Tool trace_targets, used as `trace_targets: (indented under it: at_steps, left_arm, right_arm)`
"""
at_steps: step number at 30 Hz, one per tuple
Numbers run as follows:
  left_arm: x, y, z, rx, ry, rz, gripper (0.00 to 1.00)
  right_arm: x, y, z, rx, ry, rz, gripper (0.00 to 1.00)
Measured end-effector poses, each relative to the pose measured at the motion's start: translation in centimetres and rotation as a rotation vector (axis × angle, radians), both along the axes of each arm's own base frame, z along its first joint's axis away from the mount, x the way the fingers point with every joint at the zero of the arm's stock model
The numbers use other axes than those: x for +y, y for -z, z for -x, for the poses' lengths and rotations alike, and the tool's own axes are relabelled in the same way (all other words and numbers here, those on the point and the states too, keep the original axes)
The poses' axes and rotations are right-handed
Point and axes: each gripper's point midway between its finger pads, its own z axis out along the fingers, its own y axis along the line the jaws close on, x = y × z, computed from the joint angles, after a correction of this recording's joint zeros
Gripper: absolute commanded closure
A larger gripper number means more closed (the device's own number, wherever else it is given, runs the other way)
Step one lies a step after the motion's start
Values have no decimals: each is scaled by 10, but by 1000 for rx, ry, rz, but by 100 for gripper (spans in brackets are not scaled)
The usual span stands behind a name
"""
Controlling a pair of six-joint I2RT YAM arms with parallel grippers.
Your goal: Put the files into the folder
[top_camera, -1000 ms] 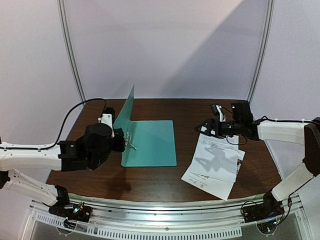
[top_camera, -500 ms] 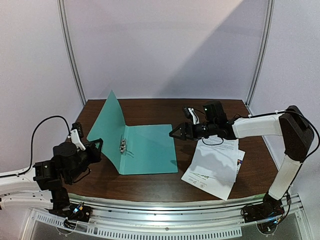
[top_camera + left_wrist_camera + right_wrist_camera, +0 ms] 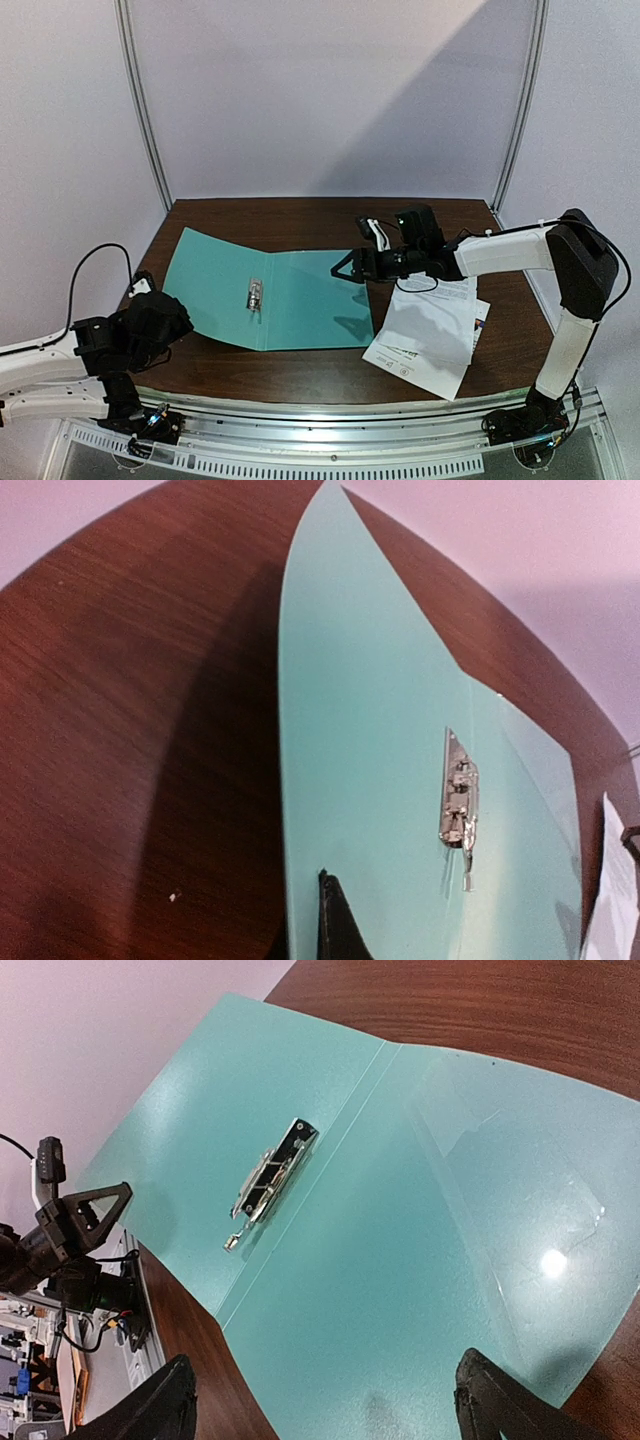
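Observation:
The teal folder [image 3: 300, 300] lies open on the brown table, its metal clip [image 3: 255, 293] at the spine. My left gripper [image 3: 175, 312] is at the left cover's outer edge. In the left wrist view one black fingertip [image 3: 335, 915] lies on top of the cover [image 3: 370, 760] and the other is hidden beneath it, so the gripper pinches the edge. My right gripper [image 3: 343, 270] is open and empty, hovering over the folder's right half [image 3: 400, 1220]. The files [image 3: 430, 325] lie stacked right of the folder; a colour-printed sheet [image 3: 481, 312] peeks out under the black-text top sheet.
The table's curved front edge and a metal rail [image 3: 330, 410] run along the near side. Two curved poles [image 3: 140, 110] frame a lilac backdrop behind the table. The left arm's black cable [image 3: 85, 270] loops over the table's left edge.
The folder's left cover has gone from upright to nearly flat as my left gripper drew back left and toward the near edge. My right gripper moved left from the papers to over the folder.

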Motion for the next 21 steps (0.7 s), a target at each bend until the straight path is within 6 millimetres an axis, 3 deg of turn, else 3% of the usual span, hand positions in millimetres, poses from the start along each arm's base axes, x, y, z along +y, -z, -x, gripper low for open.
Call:
trace_targets:
  at_steps: [6,14,16,21]
  left_arm:
    - [-9,23,-1,80,24,-44,100]
    - [-27,49,-7,165,54,-80,99]
    - [-31,48,-10,167,52,-74,91]
    - [-34,46,-12,167,40,-56,51]
  right_arm:
    - [-4,14,-7,5,37,47,13]
    - [-25,39,-16,-10,117,198,11]
    - [-32,46,-17,-14,136,243,10]
    - [-54,51,-21,-32,188,347,9]
